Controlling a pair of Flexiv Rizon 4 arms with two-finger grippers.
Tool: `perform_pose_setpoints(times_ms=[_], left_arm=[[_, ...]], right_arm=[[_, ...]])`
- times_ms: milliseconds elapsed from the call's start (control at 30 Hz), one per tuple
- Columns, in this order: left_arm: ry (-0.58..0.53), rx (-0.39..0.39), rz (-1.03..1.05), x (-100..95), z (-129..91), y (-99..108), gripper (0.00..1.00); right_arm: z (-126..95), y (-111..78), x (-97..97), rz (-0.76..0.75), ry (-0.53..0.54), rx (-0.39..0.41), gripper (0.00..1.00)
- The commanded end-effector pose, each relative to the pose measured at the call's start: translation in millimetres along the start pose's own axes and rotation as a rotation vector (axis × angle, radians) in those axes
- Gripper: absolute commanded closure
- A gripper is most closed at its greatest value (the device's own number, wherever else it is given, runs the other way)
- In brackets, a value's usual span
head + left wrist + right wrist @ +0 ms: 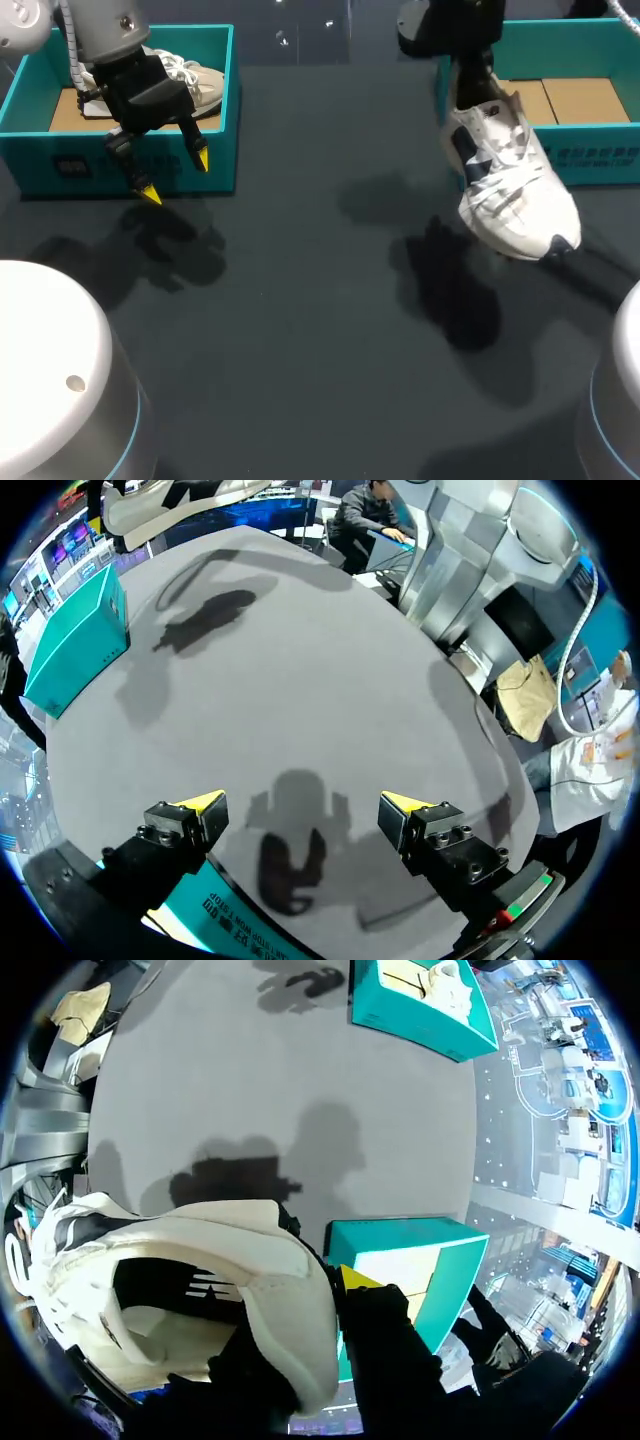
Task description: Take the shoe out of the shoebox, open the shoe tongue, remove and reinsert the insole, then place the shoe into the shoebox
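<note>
Right gripper [340,1295] pinches shoe [510,185] heel; advise lowering it flat onto table [320,300]. Left gripper [176,177] spread, empty.

Left shoebox [215,150] far left, other shoe [197,82] in it, left gripper [176,177] before it, right shoebox [595,160] far right, shoe [510,185] hanging before it

Dark grey matte tabletop [300,330], carrying soft shadows at its middle and left. On its far left part stands an open teal cardboard box [30,150] with print on its front wall. Its floor is a brown cardboard liner [70,110]. A cream-white laced sneaker [200,80] lies in the box's right rear part. The right wrist view shows the same box [400,1020] and sneaker [445,980] across the table. The left wrist view shows only the box's printed edge [225,915].
</note>
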State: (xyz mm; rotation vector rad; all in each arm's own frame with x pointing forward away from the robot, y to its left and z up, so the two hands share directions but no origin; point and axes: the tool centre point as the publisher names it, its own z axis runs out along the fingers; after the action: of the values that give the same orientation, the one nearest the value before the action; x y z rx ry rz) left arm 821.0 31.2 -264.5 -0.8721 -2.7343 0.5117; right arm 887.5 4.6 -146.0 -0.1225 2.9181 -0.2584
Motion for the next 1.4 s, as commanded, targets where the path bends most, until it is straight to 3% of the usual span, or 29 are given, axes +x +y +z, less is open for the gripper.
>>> perform_pose_setpoints(times_ms=[33, 500, 967, 1267, 1400], left_arm=[[0.0, -0.002, 0.001, 0.2, 0, 0, 0.0], [0.0, -0.002, 0.001, 0.2, 0, 0, 0.0], [0.0, -0.002, 0.001, 0.2, 0, 0, 0.0], [0.0, -0.002, 0.001, 0.2, 0, 0, 0.0], [0.0, -0.002, 0.001, 0.2, 0, 0, 0.0]], right_arm=[[6, -67.2, -3.5, -0.006, -0.019, -0.048, 1.0], [6, -67.2, -3.5, -0.006, -0.019, -0.048, 1.0], [21, -177.2, -68.4, -0.057, -0.015, -0.049, 1.0], [36, -229.5, -116.7, -0.074, -0.049, -0.021, 1.0], [37, -232.7, -119.1, -0.054, -0.045, -0.013, 1.0]])
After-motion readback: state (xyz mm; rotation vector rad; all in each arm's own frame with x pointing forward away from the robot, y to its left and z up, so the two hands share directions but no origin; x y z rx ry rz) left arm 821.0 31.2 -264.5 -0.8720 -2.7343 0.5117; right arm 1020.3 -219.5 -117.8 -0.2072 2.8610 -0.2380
